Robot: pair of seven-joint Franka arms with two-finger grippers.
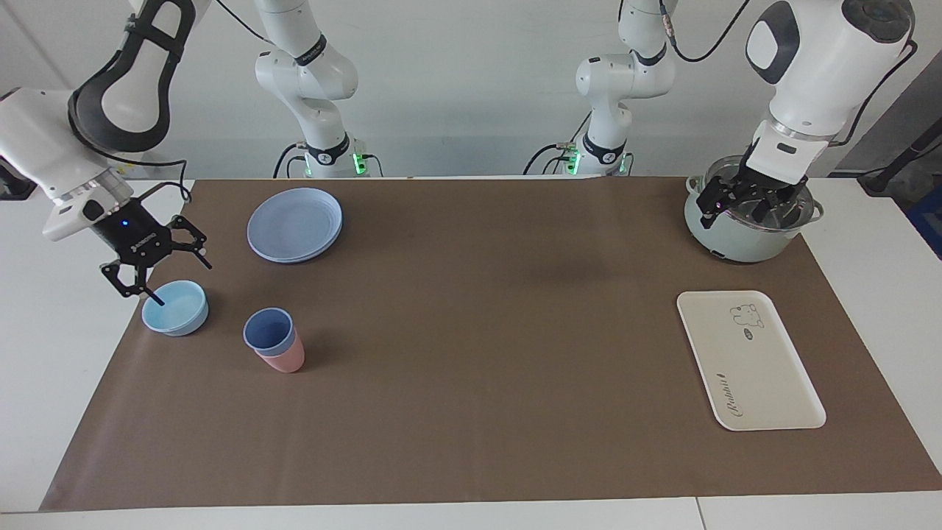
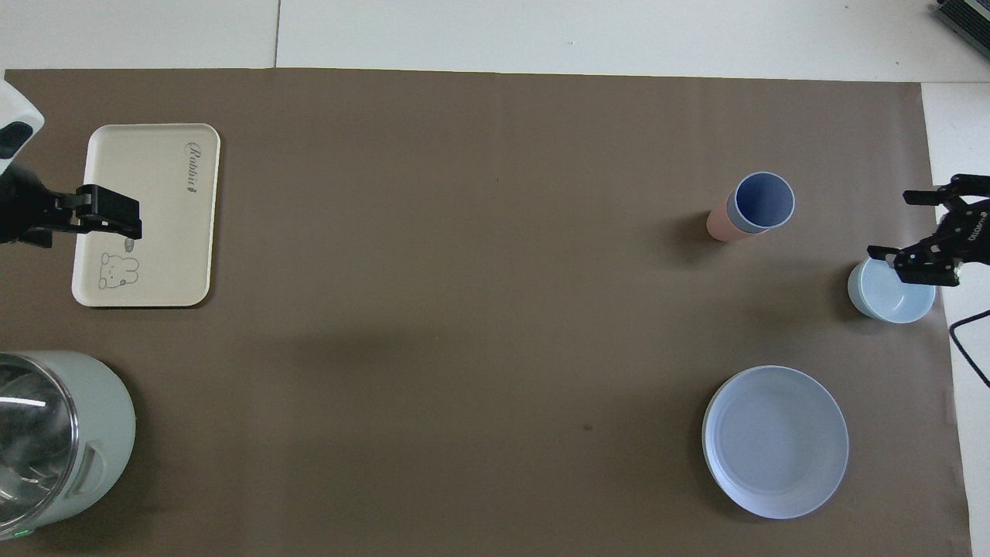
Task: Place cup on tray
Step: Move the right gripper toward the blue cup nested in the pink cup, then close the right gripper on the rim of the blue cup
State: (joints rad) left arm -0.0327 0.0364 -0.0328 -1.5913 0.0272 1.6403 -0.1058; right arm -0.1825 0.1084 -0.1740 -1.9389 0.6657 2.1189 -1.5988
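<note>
tray lettered "rabbit"; left gripper and right gripper both wide, empty

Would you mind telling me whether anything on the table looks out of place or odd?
One thing: the blue cup is nested in a pink cup, and the stack stands upright. The tray lies bare at the left arm's end of the table. Nothing looks spilled or damaged.

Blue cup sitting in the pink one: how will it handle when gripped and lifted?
The small periwinkle-blue plastic tumbler looks light and stiff. It is nested straight in the pink plastic cup, so the pink one may lift with it or tip. Its smooth tapered wall could slip through the fingers.
</note>
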